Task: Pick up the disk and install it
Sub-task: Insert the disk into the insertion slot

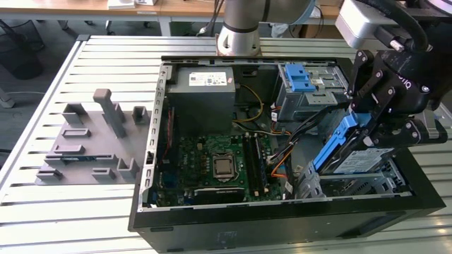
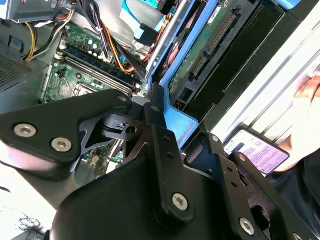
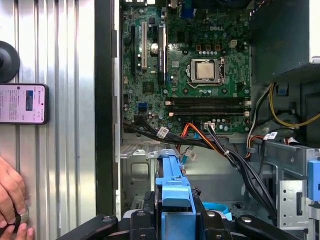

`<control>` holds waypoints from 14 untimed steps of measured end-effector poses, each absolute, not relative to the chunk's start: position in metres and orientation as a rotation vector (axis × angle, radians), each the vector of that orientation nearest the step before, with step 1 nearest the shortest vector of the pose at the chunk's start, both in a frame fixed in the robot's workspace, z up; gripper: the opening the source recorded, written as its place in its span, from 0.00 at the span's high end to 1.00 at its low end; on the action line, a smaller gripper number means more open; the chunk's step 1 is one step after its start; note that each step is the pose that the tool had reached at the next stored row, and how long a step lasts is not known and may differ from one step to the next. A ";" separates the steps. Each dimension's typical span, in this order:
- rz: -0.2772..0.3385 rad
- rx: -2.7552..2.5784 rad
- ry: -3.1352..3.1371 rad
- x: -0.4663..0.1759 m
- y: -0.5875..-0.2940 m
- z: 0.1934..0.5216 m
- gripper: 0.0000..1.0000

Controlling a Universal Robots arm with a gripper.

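1. My gripper point(image 1: 378, 138) hangs over the case point(image 1: 152, 159), on the exterior view's right side near the case's front corner. Jaws are clenched on the disk point(image 1: 356, 156).
2. The disk is off the case floor and steeply tilted. Its blue frame edge faces the board point(image 1: 219, 164), and its labelled face shows in the exterior view.
3. The disk's lower end is at the mouth of the silver bay point(image 1: 353, 185). I cannot tell whether it touches the bay.
4. In the second wrist view, my gripper point(image 2: 172, 127) has its black fingers point(image 2: 162, 145) on either side of the blue frame. The disk point(image 2: 205, 50) shows its green circuit underside and a connector.
5. In the first wrist view, the blue edge of the disk point(image 3: 172, 192) runs out from my gripper point(image 3: 172, 225). It points toward the cables point(image 3: 220, 145) and the board point(image 3: 195, 75).
6. The case lies open on the slatted table point(image 1: 71, 211). The power supply point(image 1: 205, 98) is at the case's back end, by the arm's base. A blue latch point(image 1: 304, 79) sits on the cage beside it.
7. A grey fixture point(image 1: 92, 137) stands on the table at the exterior view's left of the case, apart from it.
8. A phone point(image 3: 22, 103) lies on the table outside the case wall. A hand point(image 3: 12, 200) is near the phone.
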State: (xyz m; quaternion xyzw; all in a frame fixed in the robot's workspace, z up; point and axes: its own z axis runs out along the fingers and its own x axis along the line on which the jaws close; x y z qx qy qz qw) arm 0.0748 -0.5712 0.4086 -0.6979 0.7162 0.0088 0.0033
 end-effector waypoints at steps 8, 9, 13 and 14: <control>0.027 -2.188 2.245 0.075 -0.571 0.402 0.64; 0.027 -2.188 2.245 0.075 -0.571 0.401 0.64; 0.027 -2.188 2.245 0.075 -0.571 0.397 0.64; 0.027 -2.188 2.245 0.075 -0.571 0.396 0.64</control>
